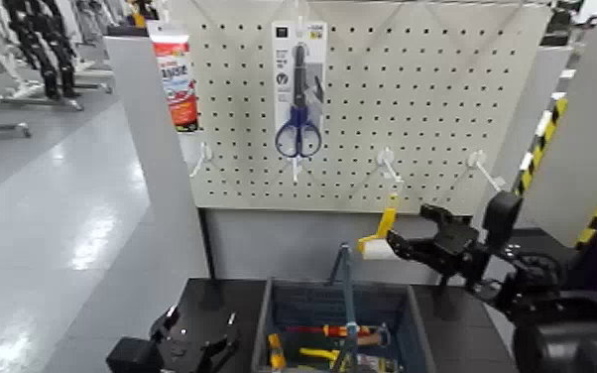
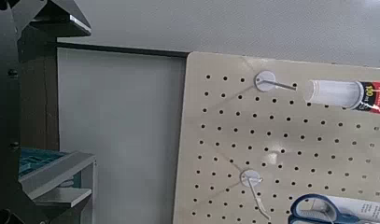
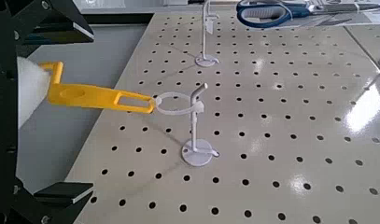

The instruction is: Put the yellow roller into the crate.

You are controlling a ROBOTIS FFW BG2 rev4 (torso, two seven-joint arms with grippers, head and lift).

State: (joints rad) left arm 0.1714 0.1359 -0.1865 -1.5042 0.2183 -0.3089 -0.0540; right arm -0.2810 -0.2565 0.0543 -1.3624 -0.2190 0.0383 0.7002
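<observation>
R claw [image 1: 394, 245] is open around the white sleeve end of the yellow roller [image 1: 382, 230], just off the pegboard [image 1: 441, 89]. Roller's handle loop is still ringed round the peg hook [image 3: 192, 101] in the R wrist view, so it's not free of the board yet. Crate [image 1: 417, 322] sits below the pegboard and below the roller, its tall blue handle bar [image 1: 346, 288] upright across the middle, a red/yellow screwdriver [image 1: 327, 330] lying inside.

L claw [image 1: 188, 337] parked low on the dark surface [image 1: 461, 327] beside the crate, pointing at the board; its fingers are apart.

Handling, my read: roller looks light, rigid plastic handle, sleeve prob. soft/compressible, so a grip on the sleeve may squash or let it pivot. A hold nearer the handle bend would be stiffer, but a sleeve grip seems ok for a short carry. Once gripped, needs the loop slid off along the hook's axis, not yanked down, then drop to one side of the crate's bar. Scissors [image 1: 298, 124] hang on the pegboard above, well apart.
</observation>
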